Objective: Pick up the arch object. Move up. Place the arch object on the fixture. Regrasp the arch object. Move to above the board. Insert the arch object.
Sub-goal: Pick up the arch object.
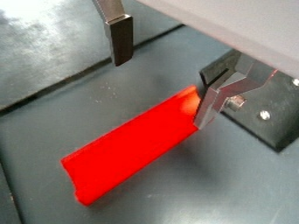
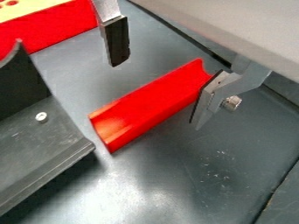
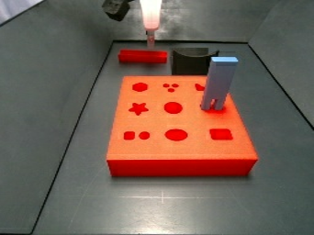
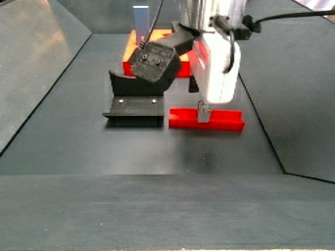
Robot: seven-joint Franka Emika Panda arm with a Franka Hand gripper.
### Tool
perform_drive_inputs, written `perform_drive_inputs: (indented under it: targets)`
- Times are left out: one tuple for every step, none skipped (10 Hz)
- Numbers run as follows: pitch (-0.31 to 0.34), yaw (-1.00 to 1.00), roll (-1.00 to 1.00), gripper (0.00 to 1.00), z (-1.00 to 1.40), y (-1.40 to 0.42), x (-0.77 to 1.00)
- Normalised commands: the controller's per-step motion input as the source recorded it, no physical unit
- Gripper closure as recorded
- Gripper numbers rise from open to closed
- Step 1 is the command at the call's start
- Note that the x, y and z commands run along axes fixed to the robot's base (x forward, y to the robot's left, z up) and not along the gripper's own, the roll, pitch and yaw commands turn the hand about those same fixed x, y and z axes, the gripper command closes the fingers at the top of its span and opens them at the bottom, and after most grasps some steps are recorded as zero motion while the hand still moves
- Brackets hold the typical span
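Observation:
The arch object (image 1: pixel 135 149) is a bright red bar lying flat on the dark floor; it also shows in a wrist view (image 2: pixel 146 105) and in both side views (image 3: pixel 142 56) (image 4: pixel 207 119). My gripper (image 1: pixel 169 74) is open and empty, a little above the arch, which runs crosswise to the jaws. The fingers are above the arch's middle, one toward each long side. The gripper also shows in a wrist view (image 2: pixel 162 70). The dark fixture (image 2: pixel 35 131) (image 4: pixel 133 103) stands beside the arch. The orange-red board (image 3: pixel 178 128) lies in front.
A grey-blue upright block (image 3: pixel 219 83) stands on the board's right part. The fixture (image 3: pixel 192 61) sits between the arch and that block, at the back. Grey walls enclose the floor on both sides (image 3: pixel 73 55).

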Motion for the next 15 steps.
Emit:
perform_drive_inputs:
  targets:
    - [-0.054,-0.21,-0.18,0.0,-0.24,0.05,0.0]
    - [-0.05,-0.19,-0.18,0.0,-0.31,0.0,0.0]
    - [-0.11,-0.2,-0.24,0.0,-0.46,0.0,0.0]
    - [-0.111,-0.18,-0.3,0.0,-0.5,0.01,-0.05]
    - [-0.109,-0.14,-0.3,0.0,-0.47,0.02,-0.12]
    - [-0.114,-0.13,-0.31,0.0,-0.45,0.01,-0.17]
    - [-0.153,-0.09,-0.32,0.0,-0.45,0.01,-0.24]
    - [-0.177,-0.06,-0.33,0.0,-0.41,0.0,-0.28]
    - [-0.17,-0.05,-0.35,0.0,-0.39,0.0,-0.28]
    - [-0.181,-0.1,-0.38,0.0,-0.34,0.0,-0.29]
    - [-0.186,-0.11,-0.39,0.0,-0.31,0.0,-0.29]
    - [-0.207,-0.19,-0.36,0.0,-0.33,0.0,-0.15]
    - [-0.21,-0.11,-0.23,0.0,-0.5,-0.05,-0.05]
    - [-0.139,-0.05,-0.21,0.0,-0.54,-0.01,0.05]
    - [0.0,-0.13,-0.16,0.0,-0.19,-0.07,0.29]
